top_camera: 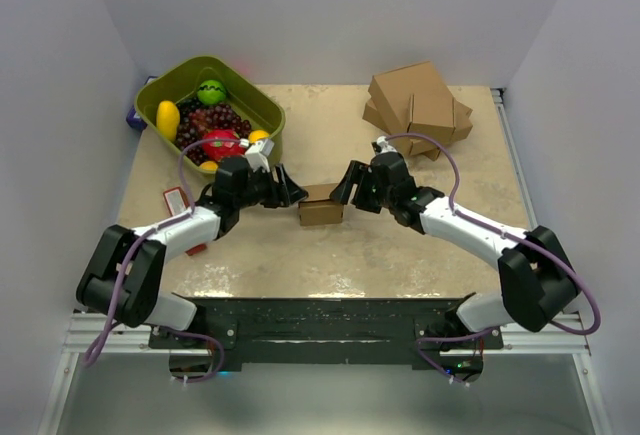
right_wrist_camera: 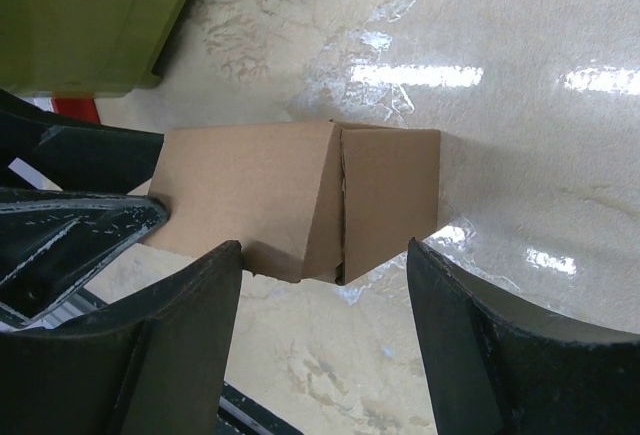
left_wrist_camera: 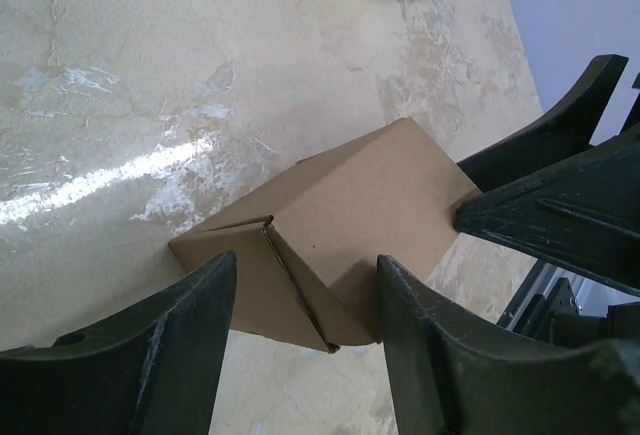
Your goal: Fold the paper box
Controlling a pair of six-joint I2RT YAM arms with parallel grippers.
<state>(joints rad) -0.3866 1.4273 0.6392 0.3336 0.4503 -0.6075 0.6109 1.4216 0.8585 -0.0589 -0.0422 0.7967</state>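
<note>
The paper box [top_camera: 320, 206] is a small brown cardboard block lying on the table between my two arms. My left gripper [top_camera: 296, 194] is at its left end and my right gripper [top_camera: 346, 187] at its right end. In the left wrist view the box [left_wrist_camera: 345, 220] shows a folded end flap with a slanting seam. My left gripper [left_wrist_camera: 305, 277] stands open, its tips either side of that end. In the right wrist view the box [right_wrist_camera: 260, 195] shows a vertical seam. My right gripper [right_wrist_camera: 320, 253] is open, straddling the near edge. Whether any fingertip touches the cardboard I cannot tell.
A green basket [top_camera: 262, 103] full of fruit stands at the back left, close behind my left arm. A pile of larger brown cartons [top_camera: 420, 103] sits at the back right. A red and white card [top_camera: 177, 198] lies beside the left arm.
</note>
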